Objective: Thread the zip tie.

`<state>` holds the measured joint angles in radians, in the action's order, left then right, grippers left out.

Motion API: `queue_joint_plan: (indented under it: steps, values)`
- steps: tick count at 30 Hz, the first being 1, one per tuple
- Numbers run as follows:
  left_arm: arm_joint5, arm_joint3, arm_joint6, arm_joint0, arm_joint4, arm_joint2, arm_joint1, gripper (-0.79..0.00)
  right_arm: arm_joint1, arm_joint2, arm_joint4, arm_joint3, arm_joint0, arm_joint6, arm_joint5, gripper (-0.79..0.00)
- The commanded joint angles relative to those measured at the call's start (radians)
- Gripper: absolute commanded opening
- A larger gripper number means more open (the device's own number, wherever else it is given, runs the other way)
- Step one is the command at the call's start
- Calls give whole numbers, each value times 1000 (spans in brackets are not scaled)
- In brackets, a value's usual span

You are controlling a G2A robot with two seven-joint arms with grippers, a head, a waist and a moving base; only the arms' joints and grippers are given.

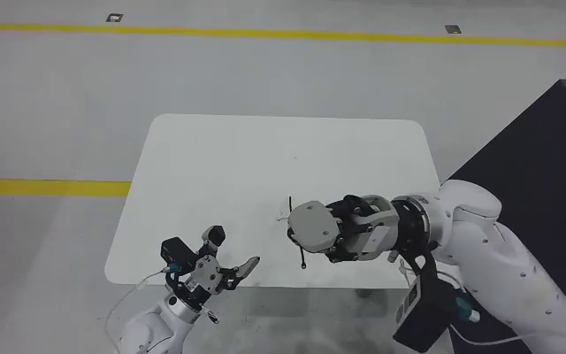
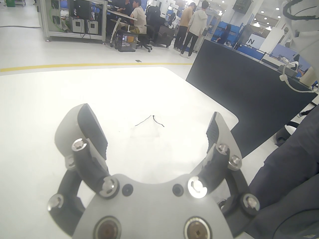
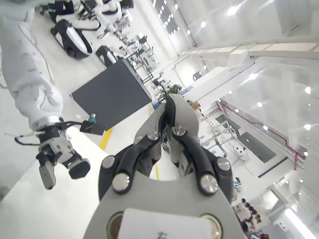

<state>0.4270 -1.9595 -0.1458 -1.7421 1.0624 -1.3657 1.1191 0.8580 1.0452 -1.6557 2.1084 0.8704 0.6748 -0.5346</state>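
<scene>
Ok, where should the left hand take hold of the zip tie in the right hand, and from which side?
Probably the free stretch of the zip tie sticking out of the right hand toward the near edge of the table. It is bare, thin and nearest the open left hand, so come in from that side, closing across the strap.

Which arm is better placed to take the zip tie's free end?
Probably left: the left gripper is open and empty, while the right gripper is shut on the thin black plastic zip tie.
</scene>
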Motion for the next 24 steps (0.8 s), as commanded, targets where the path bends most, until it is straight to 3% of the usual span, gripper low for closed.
queue_joint_plan:
  steps: [1,7,12,15,19,24]
  values:
    - [0,0,0,0,0,0,0,0,4,-13,-16,7,-3,-32,-8,-785]
    - [0,0,0,0,0,0,0,0,18,-36,1,1,-29,-38,-18,-785]
    - [0,0,0,0,0,0,0,0,34,-60,194,-58,-23,111,-55,-785]
    - [0,0,0,0,0,0,0,0,36,-38,173,-124,-31,113,-52,-785]
    - [0,0,0,0,0,0,0,0,25,41,170,-196,23,126,-21,-785]
    - [0,0,0,0,0,0,0,0,-9,209,133,-265,176,118,-37,-785]
